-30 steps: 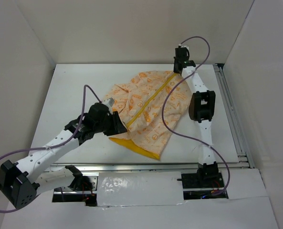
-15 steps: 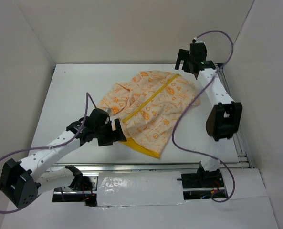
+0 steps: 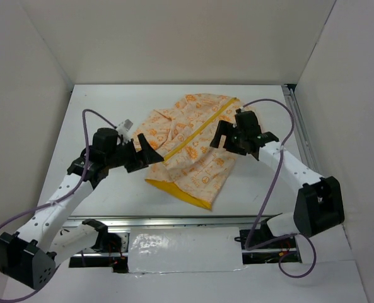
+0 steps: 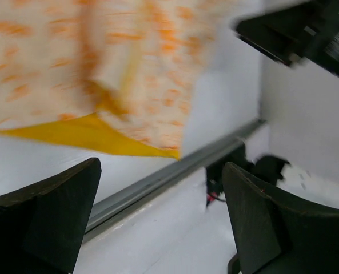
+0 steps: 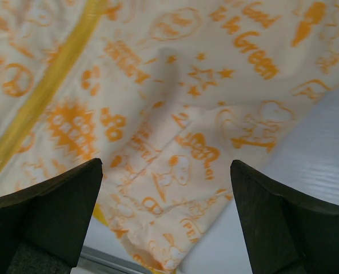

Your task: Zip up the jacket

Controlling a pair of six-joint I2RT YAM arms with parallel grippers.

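Note:
The jacket (image 3: pixel 196 148) lies flat mid-table, cream-peach with orange print. Its yellow zipper strip (image 3: pixel 202 126) runs diagonally as one line from the far collar toward the near hem, where yellow lining (image 3: pixel 174 189) shows. My left gripper (image 3: pixel 150 153) hovers open just left of the hem end, holding nothing; its view is blurred, showing the jacket (image 4: pixel 129 63) and lining (image 4: pixel 83 134) beyond the left gripper (image 4: pixel 163 228). My right gripper (image 3: pixel 219 136) hangs open over the jacket's right half. In its view the right gripper (image 5: pixel 166 217) frames printed cloth (image 5: pixel 203 142), with the zipper strip (image 5: pixel 49 91) at left.
A metal rail (image 3: pixel 205 219) runs along the table's near edge, also seen as the rail (image 4: pixel 175 174) in the left wrist view. White walls enclose the table (image 3: pixel 98 113) on three sides. The right arm's purple cable (image 3: pixel 272 170) loops beside the jacket.
Both grippers have opened and let go of the jacket. The right arm swung from the far collar back over the jacket's middle; the left arm drew back left from the hem.

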